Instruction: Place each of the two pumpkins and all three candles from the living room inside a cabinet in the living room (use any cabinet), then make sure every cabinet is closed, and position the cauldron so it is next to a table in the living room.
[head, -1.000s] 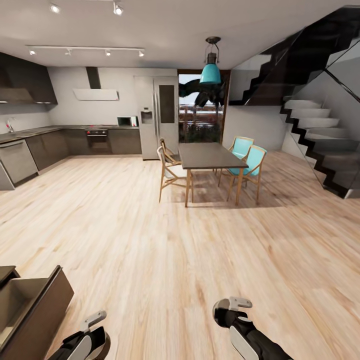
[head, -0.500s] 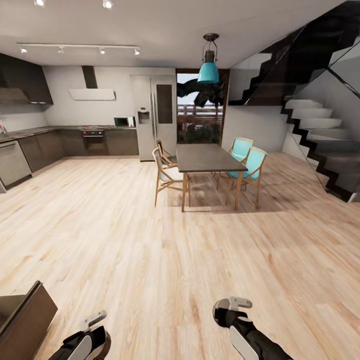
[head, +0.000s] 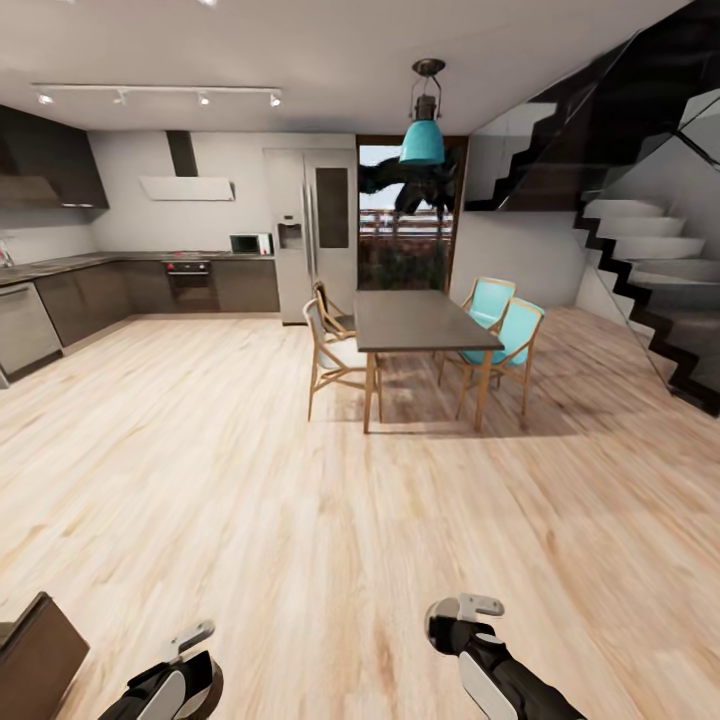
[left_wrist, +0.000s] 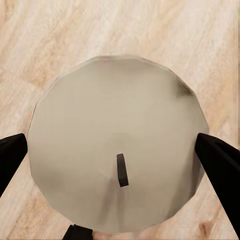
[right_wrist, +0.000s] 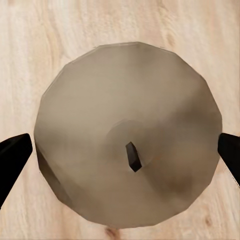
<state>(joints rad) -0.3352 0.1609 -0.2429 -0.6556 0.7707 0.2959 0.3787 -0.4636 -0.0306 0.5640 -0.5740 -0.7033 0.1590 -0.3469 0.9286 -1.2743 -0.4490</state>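
Observation:
In the left wrist view a cream candle (left_wrist: 115, 110) with a short dark wick sits between the black fingers of my left gripper (left_wrist: 112, 150), which is shut on it above the wood floor. My right gripper (right_wrist: 122, 150) is shut the same way on a grey-beige candle (right_wrist: 130, 95). In the head view both forearms reach in at the bottom edge, the left arm (head: 170, 685) and the right arm (head: 480, 650). A dark-brown corner of the cabinet (head: 35, 650) shows at the bottom left. The pumpkins, the cauldron and the low grey table are out of view.
Pale wood floor (head: 300, 480) stretches ahead. A dining table (head: 420, 320) with wooden and teal chairs stands mid-room. Grey kitchen counters (head: 60, 300) and a fridge (head: 315, 230) line the back left. A dark staircase (head: 640, 280) rises on the right.
The whole head picture has shifted, so the camera has moved. The cabinet with its open drawer has slid almost out of the bottom left. Both arms keep their pose.

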